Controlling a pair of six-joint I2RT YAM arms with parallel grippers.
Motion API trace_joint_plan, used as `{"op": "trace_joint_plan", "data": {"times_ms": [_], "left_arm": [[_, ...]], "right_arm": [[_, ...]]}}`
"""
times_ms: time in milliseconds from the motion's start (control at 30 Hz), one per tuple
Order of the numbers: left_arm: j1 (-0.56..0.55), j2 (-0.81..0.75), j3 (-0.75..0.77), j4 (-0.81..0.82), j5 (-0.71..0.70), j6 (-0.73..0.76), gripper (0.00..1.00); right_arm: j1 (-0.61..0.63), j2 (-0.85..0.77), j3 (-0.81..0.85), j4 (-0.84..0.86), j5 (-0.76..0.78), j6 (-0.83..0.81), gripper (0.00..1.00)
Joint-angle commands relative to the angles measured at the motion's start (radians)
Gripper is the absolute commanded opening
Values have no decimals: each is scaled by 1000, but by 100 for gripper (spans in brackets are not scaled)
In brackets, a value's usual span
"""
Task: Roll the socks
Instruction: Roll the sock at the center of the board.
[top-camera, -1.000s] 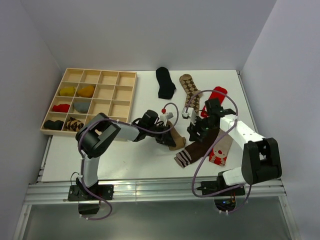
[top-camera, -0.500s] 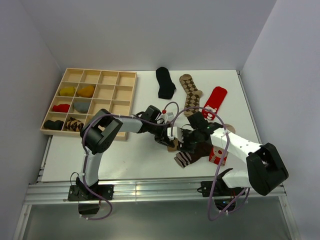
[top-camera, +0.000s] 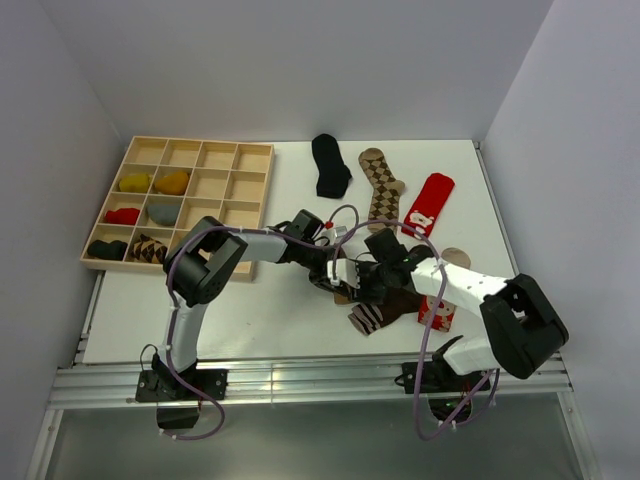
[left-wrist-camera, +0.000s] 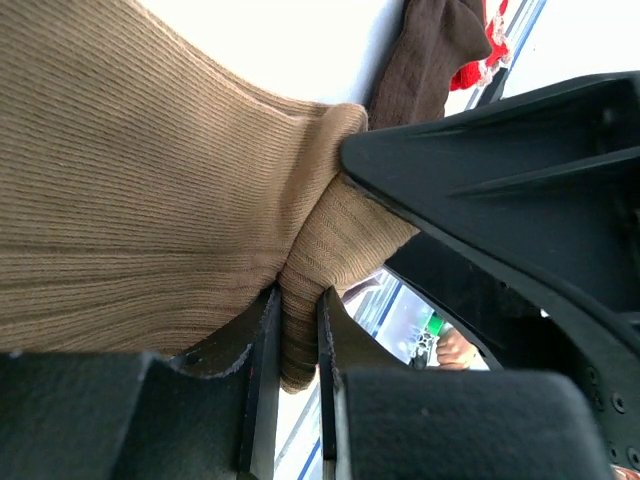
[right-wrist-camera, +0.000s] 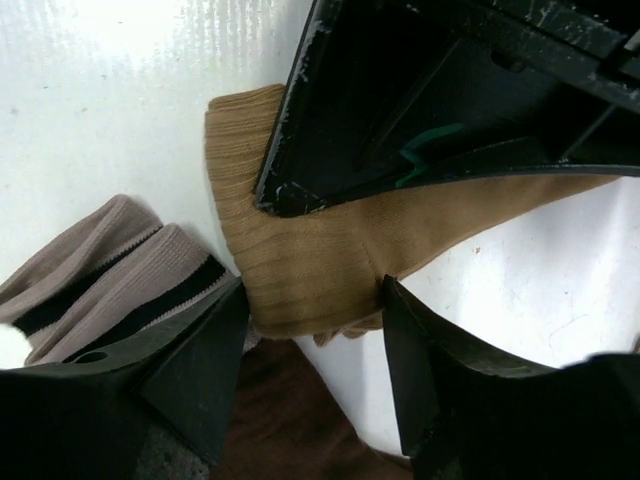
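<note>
My left gripper is shut on a pinched fold of the tan sock, and from above it sits at the table's middle. My right gripper is open, its two fingers straddling the ribbed end of the tan sock right beside the left one. In the top view the right gripper nearly touches the left. The dark brown sock with the striped toe lies just below them. A black sock, a brown argyle sock and a red sock with a white figure lie flat at the back.
The pale wooden grid tray stands at the back left with several rolled socks in its left compartments. Another red sock and a tan sock lie partly under the right arm. Walls close in left, right and behind.
The right arm swung left from over the dark brown sock to the tan sock, ending beside the left gripper. The left gripper kept its hold and barely moved.
</note>
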Motion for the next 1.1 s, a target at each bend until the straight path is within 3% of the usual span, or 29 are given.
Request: {"op": "trace_joint_plan", "data": {"times_ms": [0,100,167,233,300,467,667,833,1067], "left_arm": [[-1,35,5,-69,-43,40,5],[-1,27,4,-67,-54,37,13],[-1,15,4,-72,-86,43,21],[-1,0,1,-73,-132,58,27],[0,-37,-16,-46,-177,63,34],[0,-172,-117,93,-325,52,40],[6,-290,-254,314,-389,5,44],[9,-408,-376,462,-556,-4,44],[-42,-558,-466,487,-756,120,47]], "right_arm": [[10,26,1,37,6,1,60],[9,56,47,-21,-42,8,53],[6,85,66,-66,-57,14,27],[4,124,98,-97,-68,26,13],[-1,148,124,-153,-85,37,10],[-27,193,182,-231,-99,95,8],[-77,253,245,-340,-115,113,8],[-131,377,369,-469,-145,117,8],[-182,559,575,-679,-160,132,9]]}}
